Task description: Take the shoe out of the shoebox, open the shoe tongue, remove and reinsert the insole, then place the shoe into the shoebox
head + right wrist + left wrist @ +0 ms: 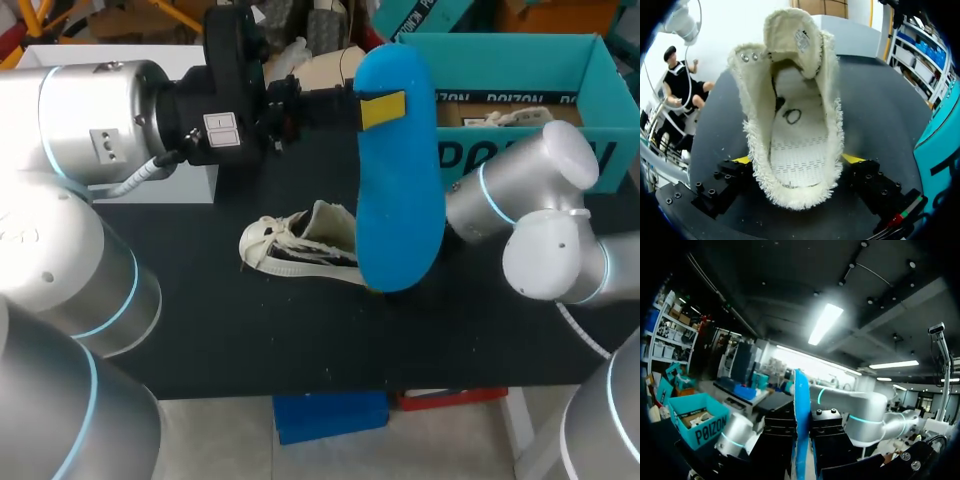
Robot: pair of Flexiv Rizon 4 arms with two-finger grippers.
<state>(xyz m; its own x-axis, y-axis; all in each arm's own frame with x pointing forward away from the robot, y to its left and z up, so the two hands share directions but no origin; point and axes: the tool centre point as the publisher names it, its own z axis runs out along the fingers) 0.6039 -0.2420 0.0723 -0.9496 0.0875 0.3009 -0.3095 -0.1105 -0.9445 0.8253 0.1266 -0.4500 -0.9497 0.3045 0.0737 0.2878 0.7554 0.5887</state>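
- Two hands share the work: the left hand [382, 110] pinches the blue insole [400, 200] near its upper end, one yellow tip flat on the face. In the left wrist view the insole shows edge-on between the fingers.
- Right hand [797, 160] is open astride the cream shoe [300, 245] at the heel end, a yellow tip beside each flank.
- Shoe lies on the bench [250, 330], out of the teal shoebox [500, 42]. Its long axis runs across the bench, toe toward my left and heel toward the right hand.
- Tongue [792, 35] is folded up and away, so the opening gapes toward the right wrist camera with the bare footbed in view.
- Insole hangs with its long axis roughly upright. From the head view its lower end covers the shoe's heel, but I cannot tell whether it touches.
- Judgement: reinsertion turns on this mismatch of axes. The lower end should enter the opening and tip toward the toe until the two lengths run together.
- Left arm is the nearer, and the one holding the insole to feed in.
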